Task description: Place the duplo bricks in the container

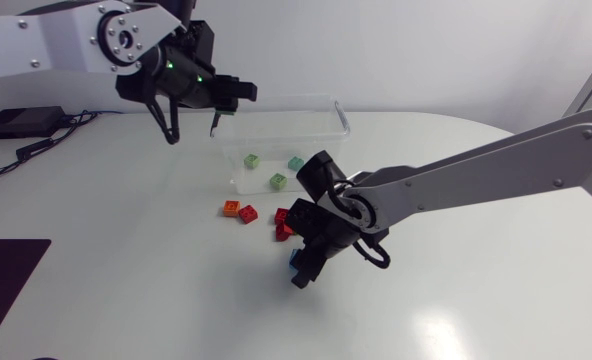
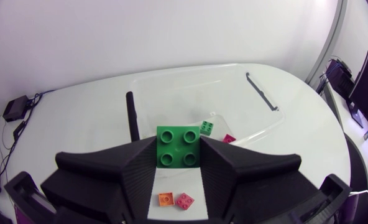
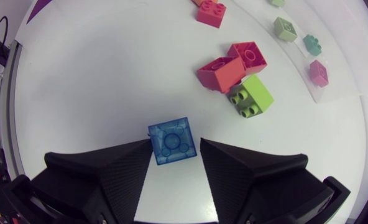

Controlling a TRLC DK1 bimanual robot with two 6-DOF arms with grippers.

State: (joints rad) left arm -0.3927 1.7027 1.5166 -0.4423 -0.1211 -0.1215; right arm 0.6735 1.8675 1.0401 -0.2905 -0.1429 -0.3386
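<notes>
My left gripper [image 2: 179,163] hangs above the near wall of the clear container [image 2: 265,127], shut on a green duplo brick [image 2: 178,147]. In the head view this gripper [image 1: 226,97] is over the container's [image 1: 328,107] back left corner. My right gripper [image 3: 174,152] is down at the table with a blue brick [image 3: 171,141] between its fingers, and both fingers press its sides. In the head view the right gripper [image 1: 302,265] sits in front of the container, with the blue brick [image 1: 294,260] mostly hidden. Red bricks [image 3: 221,71] and a lime brick [image 3: 252,98] lie ahead of it.
Inside the container lie two green bricks [image 1: 251,160] [image 1: 277,181], a teal one [image 1: 295,162] and a pink one [image 3: 319,71]. An orange brick [image 1: 231,208] and a red one [image 1: 247,213] lie on the table in front of it. A black box [image 1: 21,122] with cables sits far left.
</notes>
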